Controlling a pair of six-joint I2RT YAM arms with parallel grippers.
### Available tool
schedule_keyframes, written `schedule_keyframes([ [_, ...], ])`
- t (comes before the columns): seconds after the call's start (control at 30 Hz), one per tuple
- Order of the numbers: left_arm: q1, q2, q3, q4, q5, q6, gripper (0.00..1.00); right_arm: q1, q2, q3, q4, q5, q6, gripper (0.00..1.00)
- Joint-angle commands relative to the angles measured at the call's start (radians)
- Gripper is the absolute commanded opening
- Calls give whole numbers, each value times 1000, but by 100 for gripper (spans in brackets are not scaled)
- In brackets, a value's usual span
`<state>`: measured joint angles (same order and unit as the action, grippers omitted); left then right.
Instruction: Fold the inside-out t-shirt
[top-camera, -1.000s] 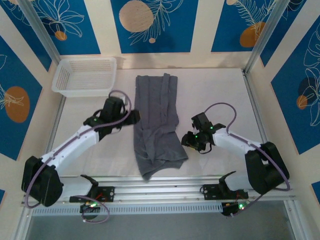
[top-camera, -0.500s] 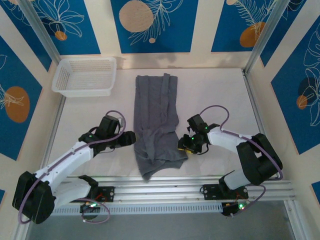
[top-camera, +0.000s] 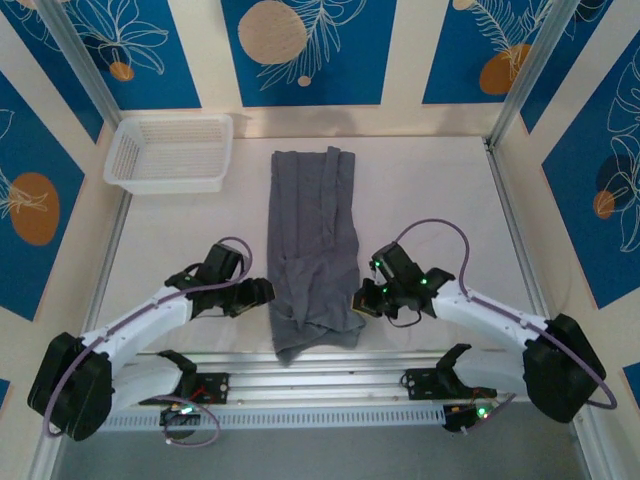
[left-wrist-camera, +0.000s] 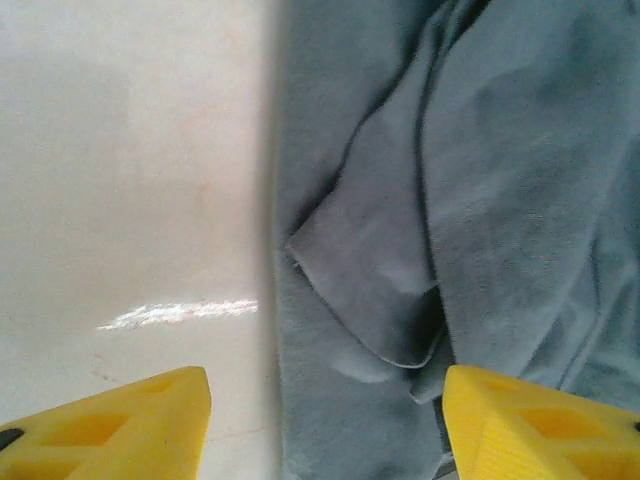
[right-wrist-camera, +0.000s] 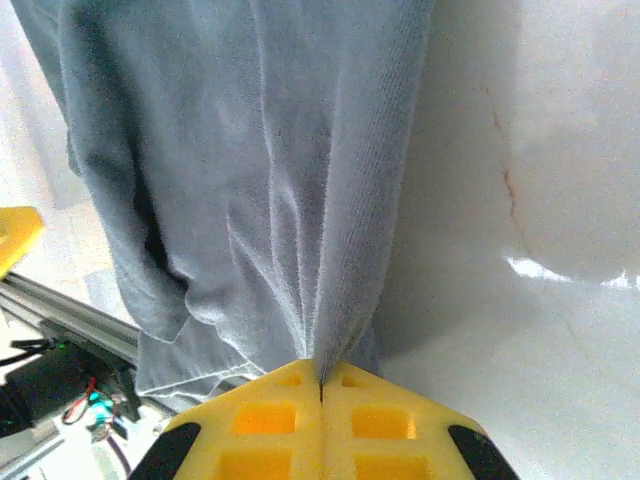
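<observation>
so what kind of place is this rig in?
Probably a purpose-built robot test cell, not a home: left arm and right arm bolted to an aluminium rail, printed blue panels walling a white table, a t-shirt and mesh basket as props.

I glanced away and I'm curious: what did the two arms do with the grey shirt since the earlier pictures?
The right end effector slid in to the near right edge of the t-shirt and shut on a pinch of fabric. The left end effector moved along its left edge towards the arm bases, open, holding nothing. The shirt's far end and the white basket stayed put.
</observation>
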<state>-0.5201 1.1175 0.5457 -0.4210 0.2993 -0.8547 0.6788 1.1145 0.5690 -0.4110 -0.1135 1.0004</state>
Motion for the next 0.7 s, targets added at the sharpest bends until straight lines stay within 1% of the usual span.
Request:
schedule_keyframes([
  [0.0, -16, 42, -8, 14, 31, -49, 61, 31, -40, -30, 30, -22, 108, 0],
  [0.07, -30, 74, -12, 53, 39, -67, 61, 58, -61, -36, 43, -10, 135, 0],
  [0.2, -50, 106, -12, 116, 14, -96, 58, 85, -84, -40, 40, 17, 156, 0],
  [0.3, -50, 134, -1, 117, -22, -112, 50, 90, -95, -51, 41, 28, 169, 0],
  [0.37, -51, 160, 5, 122, -31, -117, 46, 90, -100, -53, 41, 35, 172, 0],
  [0.6, -52, 204, -4, 196, -21, -147, 46, 91, -100, -54, 38, 46, 171, 0],
  [0.67, -53, 204, -4, 228, -3, -151, 42, 91, -99, -58, 40, 49, 174, 0],
])
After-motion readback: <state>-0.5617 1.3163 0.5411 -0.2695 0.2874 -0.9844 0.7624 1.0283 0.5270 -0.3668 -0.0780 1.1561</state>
